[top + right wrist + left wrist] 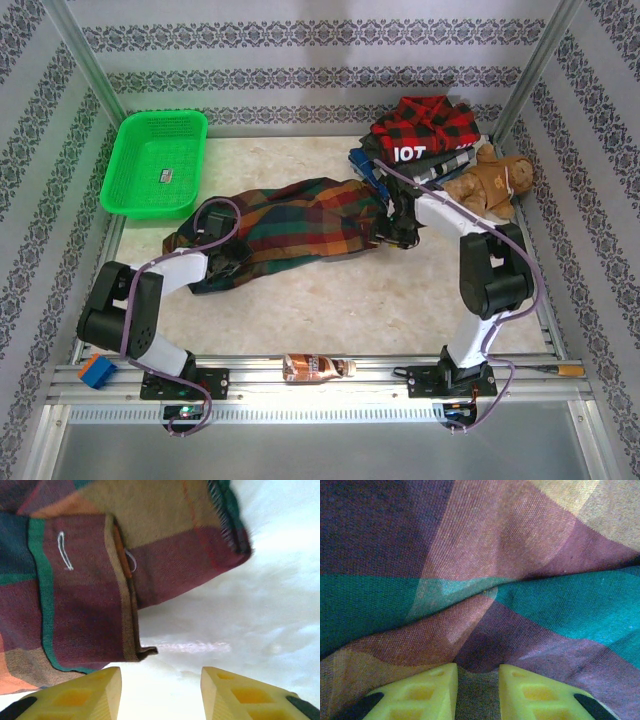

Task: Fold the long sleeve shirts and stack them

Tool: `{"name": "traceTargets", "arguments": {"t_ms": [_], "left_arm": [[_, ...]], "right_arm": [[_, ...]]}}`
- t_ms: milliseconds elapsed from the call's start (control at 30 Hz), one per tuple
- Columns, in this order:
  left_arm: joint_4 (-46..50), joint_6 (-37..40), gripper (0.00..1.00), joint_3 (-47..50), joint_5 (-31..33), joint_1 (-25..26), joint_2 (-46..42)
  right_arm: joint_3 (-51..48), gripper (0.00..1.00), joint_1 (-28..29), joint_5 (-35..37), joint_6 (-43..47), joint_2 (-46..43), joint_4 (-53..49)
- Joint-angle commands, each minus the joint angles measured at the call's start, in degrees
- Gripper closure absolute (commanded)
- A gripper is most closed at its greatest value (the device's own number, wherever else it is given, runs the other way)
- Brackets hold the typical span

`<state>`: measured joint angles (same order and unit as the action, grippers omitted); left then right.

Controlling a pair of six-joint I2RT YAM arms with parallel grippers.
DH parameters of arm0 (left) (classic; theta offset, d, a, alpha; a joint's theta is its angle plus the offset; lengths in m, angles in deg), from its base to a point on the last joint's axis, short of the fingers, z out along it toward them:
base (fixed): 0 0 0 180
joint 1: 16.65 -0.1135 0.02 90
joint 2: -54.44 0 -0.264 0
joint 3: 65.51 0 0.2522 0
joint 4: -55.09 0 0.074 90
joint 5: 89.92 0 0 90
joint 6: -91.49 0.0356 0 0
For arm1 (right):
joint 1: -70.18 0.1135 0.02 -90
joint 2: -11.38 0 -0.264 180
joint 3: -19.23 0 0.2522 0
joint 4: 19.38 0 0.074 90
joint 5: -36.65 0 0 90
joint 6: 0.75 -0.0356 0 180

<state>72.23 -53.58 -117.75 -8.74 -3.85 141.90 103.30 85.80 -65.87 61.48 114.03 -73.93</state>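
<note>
The large plaid shirt (295,225), orange, green, navy and red, lies bunched across the middle of the table. My left gripper (222,262) is at its left end, and its yellow fingers (427,692) are part open at a fold of the plaid shirt (480,580). My right gripper (400,232) is at the shirt's right end. Its jaws stand open over the pale table, with the shirt's cuff edge (100,610) just above the left finger (90,692) and nothing between them. More shirts sit piled (420,135) at the back right, a red-black check one on top.
A green basket (155,165) stands at the back left. A brown teddy bear (490,185) lies beside the shirt pile. A brown bottle (315,367) rests on the front rail, and a blue block (97,371) sits at the front left.
</note>
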Motion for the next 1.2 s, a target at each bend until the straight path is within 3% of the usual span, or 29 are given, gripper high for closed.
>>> {"name": "traceTargets", "arguments": {"t_ms": [0,267,433,667,933,1100,1133,1167], "left_arm": [[1.3,1.4,0.72,0.8,-0.4,0.7,-0.9],[1.0,1.5,0.72,0.8,-0.7,0.7,-0.5],[1.1,1.9,0.72,1.0,-0.7,0.7,-0.4],[0.7,1.9,0.72,1.4,-0.8,0.7,0.0],[-0.3,1.6,0.73,2.5,-0.7,0.6,0.8],[-0.7,1.6,0.73,2.5,-0.9,0.6,1.4],[-0.7,1.6,0.73,2.4,-1.0,0.6,1.6],[-0.7,1.6,0.73,2.4,-1.0,0.6,1.5]], "right_arm": [[-2.1,0.55,-0.2,-6.2,-4.4,1.3,5.6],[-0.8,0.59,-0.8,-7.4,-5.2,4.4,9.6],[0.9,0.72,-0.9,-6.4,-5.0,6.3,10.2],[0.0,1.0,-1.0,-6.8,-3.3,3.1,10.1],[-0.2,1.0,-0.2,-8.1,1.0,-5.1,7.2],[2.2,1.0,0.0,-7.1,3.3,-5.7,4.5],[3.2,0.98,-0.3,-6.5,3.6,-4.9,2.1],[3.0,0.84,-0.7,-7.2,3.8,-4.4,1.6]]}}
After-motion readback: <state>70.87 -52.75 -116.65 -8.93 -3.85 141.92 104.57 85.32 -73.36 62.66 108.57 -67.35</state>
